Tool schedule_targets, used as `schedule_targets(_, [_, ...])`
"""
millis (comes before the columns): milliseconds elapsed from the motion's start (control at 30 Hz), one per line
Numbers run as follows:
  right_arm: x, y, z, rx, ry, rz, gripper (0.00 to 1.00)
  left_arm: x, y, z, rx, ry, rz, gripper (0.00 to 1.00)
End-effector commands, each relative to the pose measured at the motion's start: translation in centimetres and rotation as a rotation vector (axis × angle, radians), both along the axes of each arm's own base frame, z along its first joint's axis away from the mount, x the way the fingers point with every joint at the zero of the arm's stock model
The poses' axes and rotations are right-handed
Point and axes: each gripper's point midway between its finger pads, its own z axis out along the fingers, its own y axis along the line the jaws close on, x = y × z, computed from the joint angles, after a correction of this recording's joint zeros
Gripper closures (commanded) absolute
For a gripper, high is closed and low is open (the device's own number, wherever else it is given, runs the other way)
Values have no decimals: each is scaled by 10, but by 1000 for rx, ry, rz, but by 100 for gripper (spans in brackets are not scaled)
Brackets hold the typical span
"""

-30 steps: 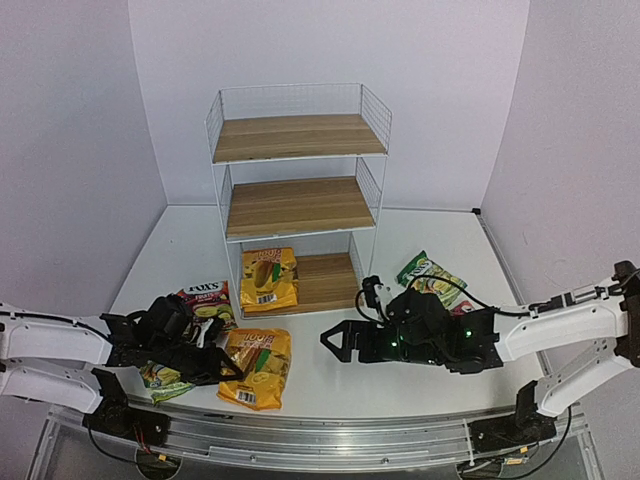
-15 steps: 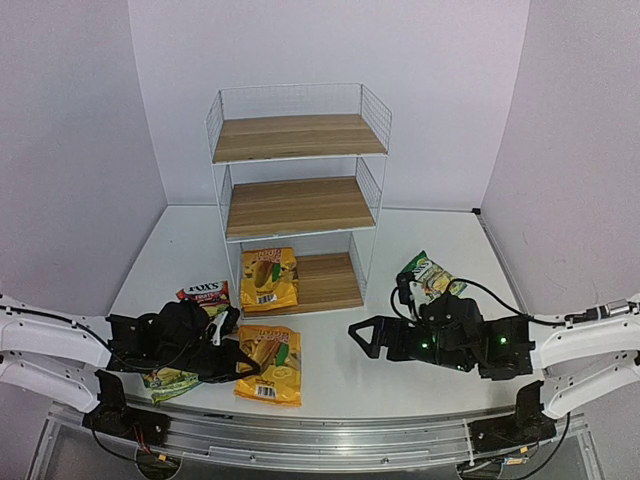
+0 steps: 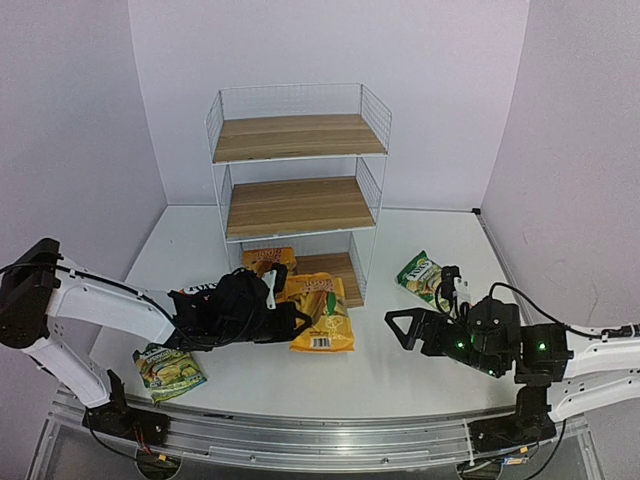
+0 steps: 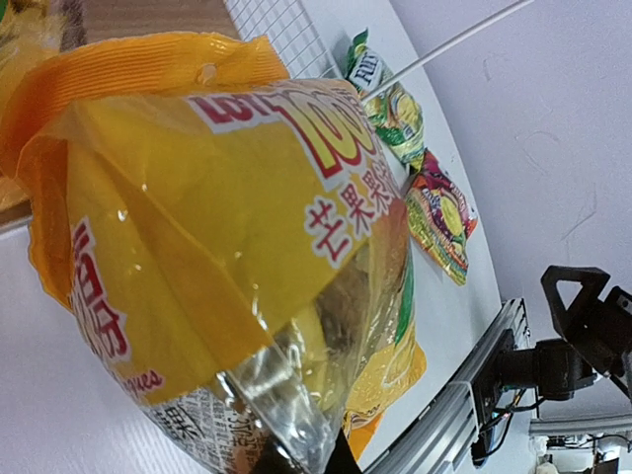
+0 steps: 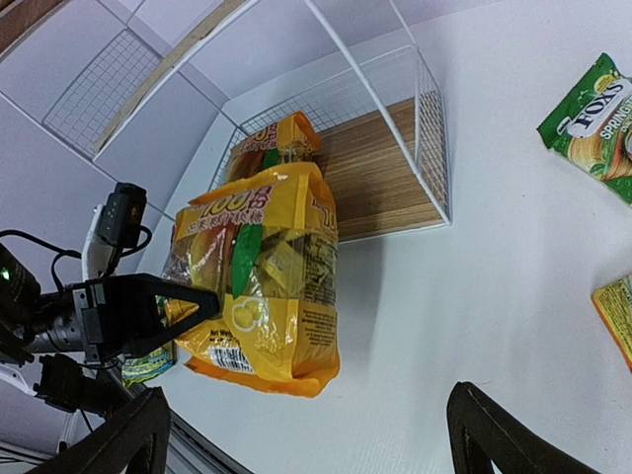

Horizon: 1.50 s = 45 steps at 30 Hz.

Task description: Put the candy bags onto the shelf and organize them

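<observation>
One yellow bag (image 3: pixel 325 310) is being pinched by left fingers (image 5: pixel 188 301) at shelf's (image 3: pixel 300 205) six o'clock; right fingers (image 5: pixel 494 434) are standing spread.

Glossy plastic bag (image 4: pixel 227 247), wood-grain shelf (image 3: pixel 295 205)

A yellow bag (image 4: pixel 227 247) fills the view.
Beyond it, a green bag (image 4: pixel 387 99) and a red bag (image 4: pixel 439 212) lie on the worktop (image 4: pixel 444 296).

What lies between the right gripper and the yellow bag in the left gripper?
Between right gripper and yellow bag, only bare table, top view.
</observation>
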Motion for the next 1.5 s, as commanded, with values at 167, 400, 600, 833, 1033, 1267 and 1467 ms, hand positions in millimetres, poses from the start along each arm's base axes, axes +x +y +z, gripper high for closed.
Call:
schedule_targets(167, [5, -17, 5, -26, -54, -53, 6, 52, -39, 74, -116, -313, 97, 100])
schedule_targets(400, [7, -22, 3, -60, -63, -73, 6, 73, -51, 65, -107, -355, 140, 100])
schedule_targets(600, [8, -26, 2, -67, -66, -88, 7, 92, -52, 67, -100, -398, 178, 100])
schedule_targets(833, [10, -35, -1, -85, -66, -124, 7, 104, -42, 65, -47, -437, 218, 100])
schedule_targets(1033, [11, -39, -2, -77, -62, -149, 7, 117, -41, 58, -96, -438, 231, 100])
schedule_targets(1267, [15, -40, -6, -135, -73, -164, 7, 127, -42, 58, -114, -475, 260, 100])
schedule_targets(1467, [16, -40, -10, -149, -69, -172, 7, 133, -43, 52, -108, -510, 262, 100])
